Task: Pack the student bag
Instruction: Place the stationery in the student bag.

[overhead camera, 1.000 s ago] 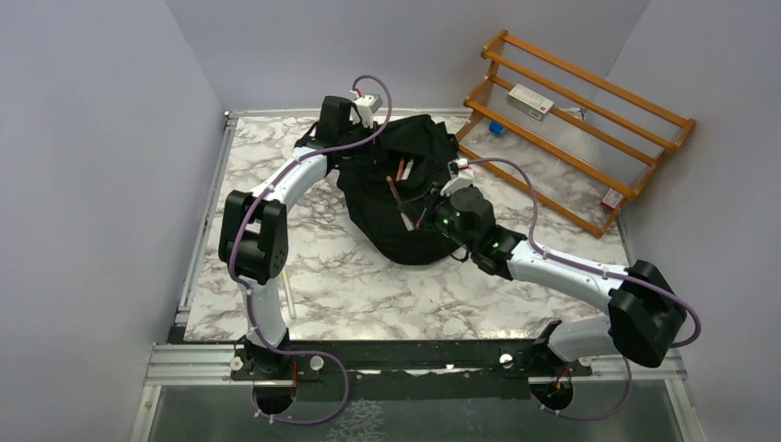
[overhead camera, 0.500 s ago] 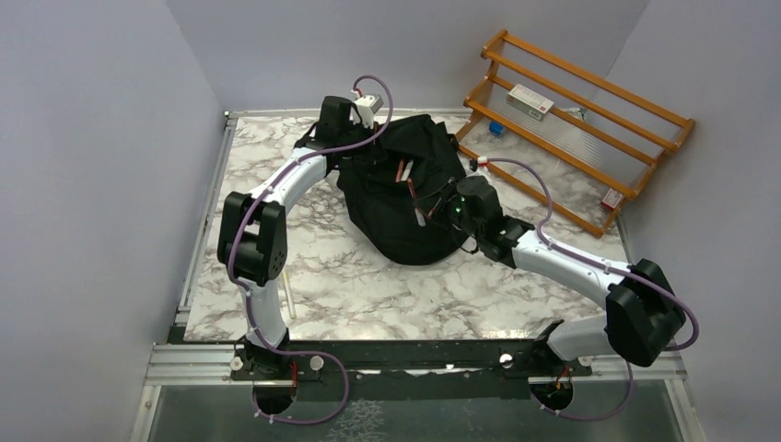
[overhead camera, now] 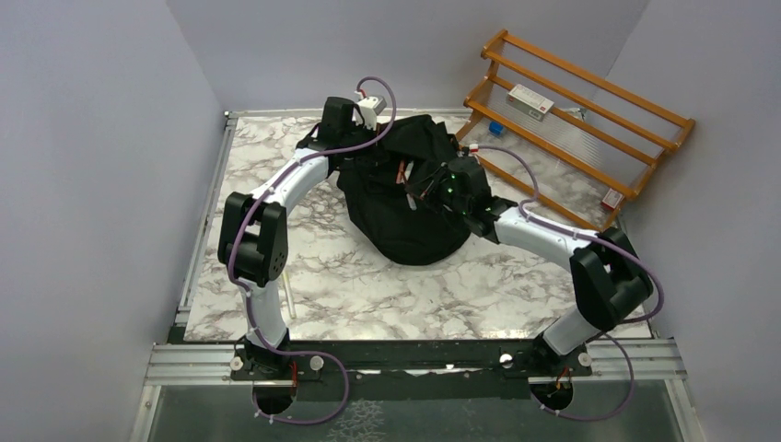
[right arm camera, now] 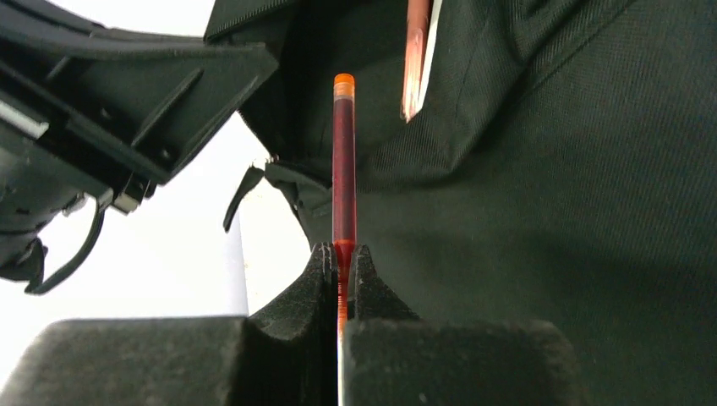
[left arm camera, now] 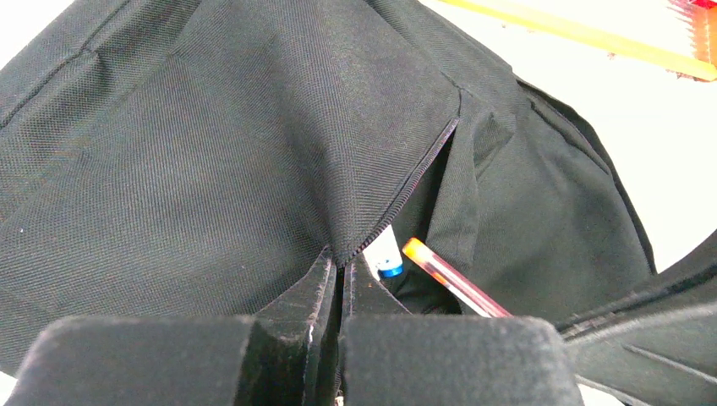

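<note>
Jaws closed, left gripper (left arm camera: 342, 283) pinches the zipper edge (left arm camera: 406, 190) of the one student bag (left arm camera: 211, 152); right gripper (right arm camera: 342, 258) clamps one red pen (right arm camera: 342, 169) of two.

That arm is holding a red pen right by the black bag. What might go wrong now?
The right tool holds the red pen by its fingertips alone, so the pen may tilt or slip if its tip catches fabric. The left tool grips just the zipper edge of the student bag; if that slips, the opening could close. A pen already inside may block the way.
</note>
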Robot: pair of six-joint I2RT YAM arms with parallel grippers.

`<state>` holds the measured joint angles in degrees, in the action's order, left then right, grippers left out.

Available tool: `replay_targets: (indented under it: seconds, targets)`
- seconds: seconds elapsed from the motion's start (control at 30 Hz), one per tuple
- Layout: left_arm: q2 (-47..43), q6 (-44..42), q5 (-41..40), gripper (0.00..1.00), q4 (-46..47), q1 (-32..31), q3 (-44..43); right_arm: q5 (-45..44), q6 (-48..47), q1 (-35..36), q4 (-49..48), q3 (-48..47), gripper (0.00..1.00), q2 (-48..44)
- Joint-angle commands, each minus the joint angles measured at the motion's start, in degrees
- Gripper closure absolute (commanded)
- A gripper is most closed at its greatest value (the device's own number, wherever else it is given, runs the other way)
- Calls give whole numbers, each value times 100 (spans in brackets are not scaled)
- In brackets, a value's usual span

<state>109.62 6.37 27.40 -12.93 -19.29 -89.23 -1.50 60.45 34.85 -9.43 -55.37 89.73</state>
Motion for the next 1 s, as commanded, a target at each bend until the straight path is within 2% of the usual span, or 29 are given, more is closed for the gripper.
replay_targets:
  seconds: [0.0,0.23,0.5,0.8,0.97]
  targets:
    - [-361,-93,161,100,-27,-73,8,498,135,-192,-546,-278,99,329]
    - [-427,-92,161,100,-38,-138,52,-40,506,-210,-585,-853,99,909]
    - [-592,-119,136,100,-78,-245,103,-831,996,-212,-9,-1919,99,1870]
    - [-640,-118,152,100,-89,-297,67,-1680,1709,-201,-48,-2019,99,2255]
    - [-695,-127,144,100,-104,-303,101,-1985,1801,-149,-257,-2073,99,2382]
